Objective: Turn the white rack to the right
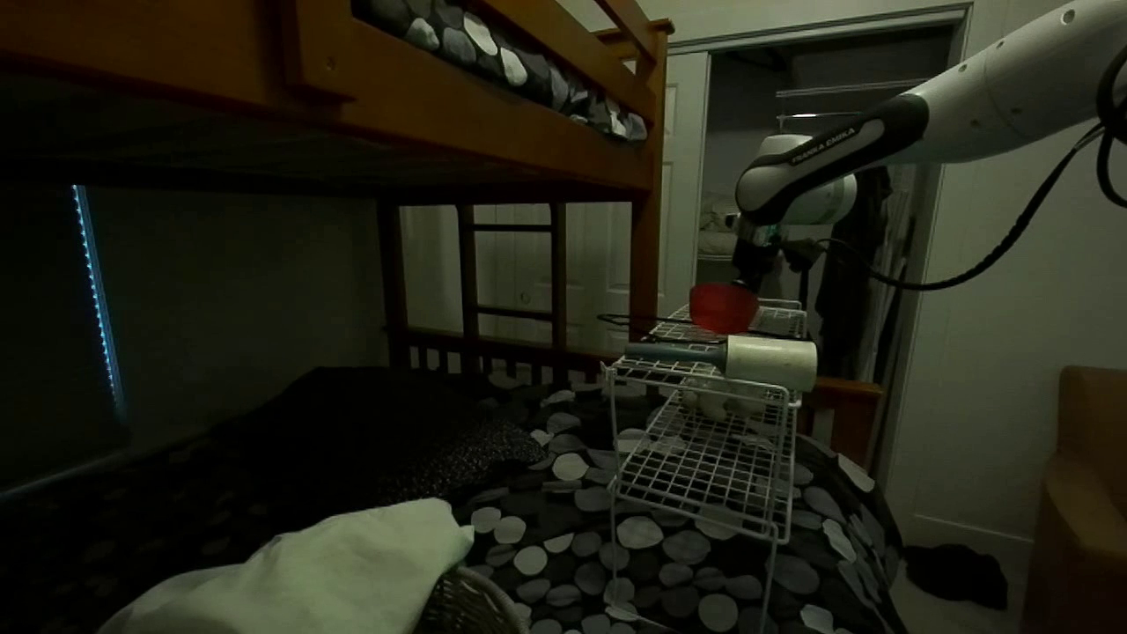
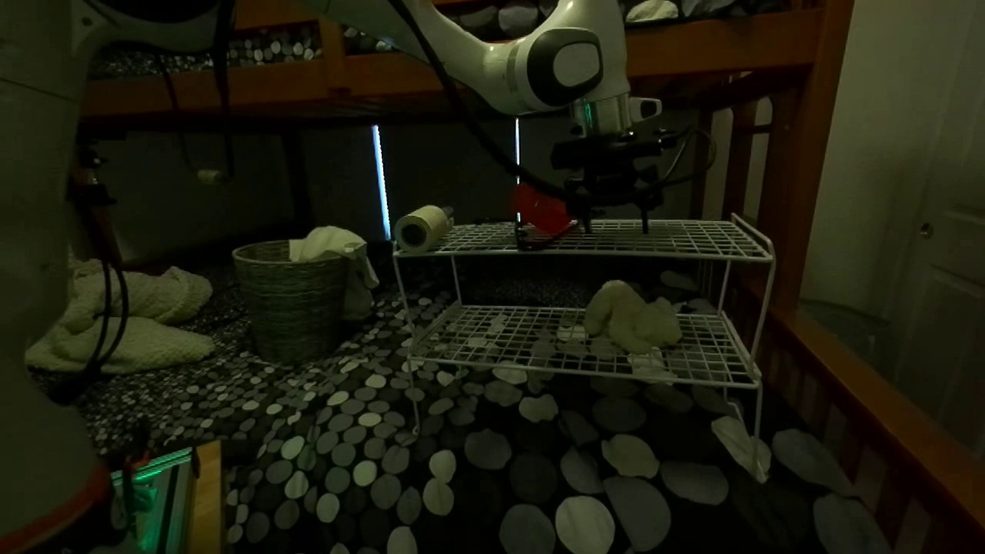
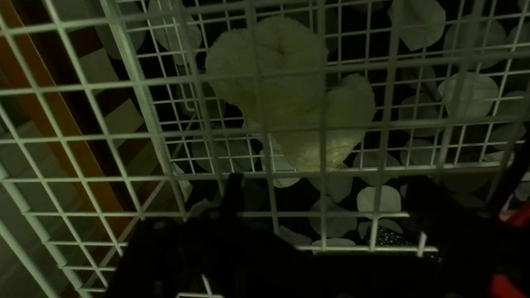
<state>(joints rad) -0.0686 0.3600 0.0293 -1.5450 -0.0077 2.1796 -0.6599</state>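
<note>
Your gripper (image 2: 616,224) is hanging at the top of the rack (image 2: 585,254) — jaws apart, clasping nothing — the turn is probably still waiting.

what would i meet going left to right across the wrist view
Orange-brown wooden rail, cream fluffy thing, red object cut off by the right edge. The white rack spans the whole width, so it's left out.
</note>
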